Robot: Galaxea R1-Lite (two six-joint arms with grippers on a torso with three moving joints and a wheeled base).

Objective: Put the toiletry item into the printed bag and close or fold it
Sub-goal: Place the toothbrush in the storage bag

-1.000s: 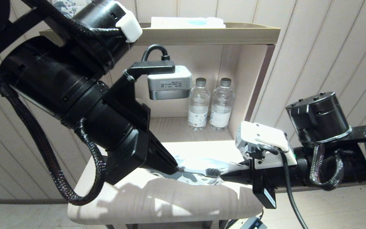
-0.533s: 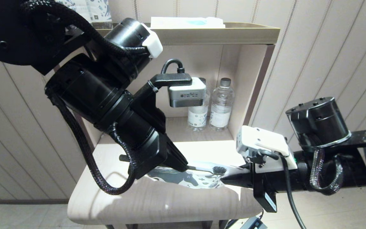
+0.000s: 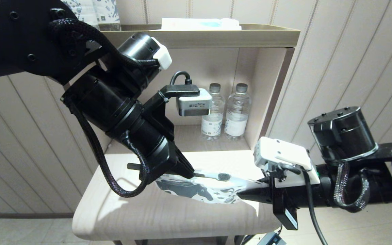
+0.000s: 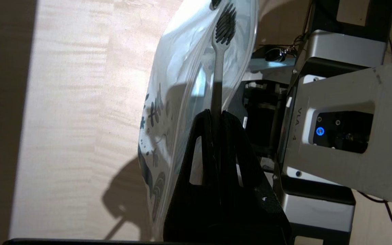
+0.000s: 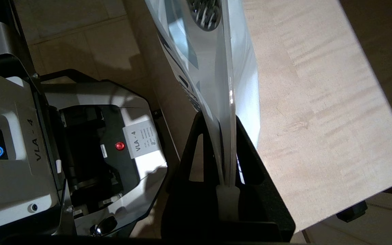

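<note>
My left gripper is shut on the handle of the slim grey toothbrush, whose dark bristle head points toward the right arm. The brush hangs just over the printed bag, a white pouch with a dark blue horse, held above the table. In the left wrist view the toothbrush runs from the left gripper along the printed bag; I cannot tell whether it is inside. My right gripper is shut on the bag's right end. In the right wrist view the printed bag sits edge-on in the right gripper.
The light wooden table lies below both grippers, with its front edge near. Two clear water bottles stand in the shelf niche behind. Blue-and-white printed packs and a flat white item rest on the shelf top.
My left arm swung down and back, and the brush first went right, then drew back left and sank slightly. More of the bag's horse print shows. The right gripper sank a little.
</note>
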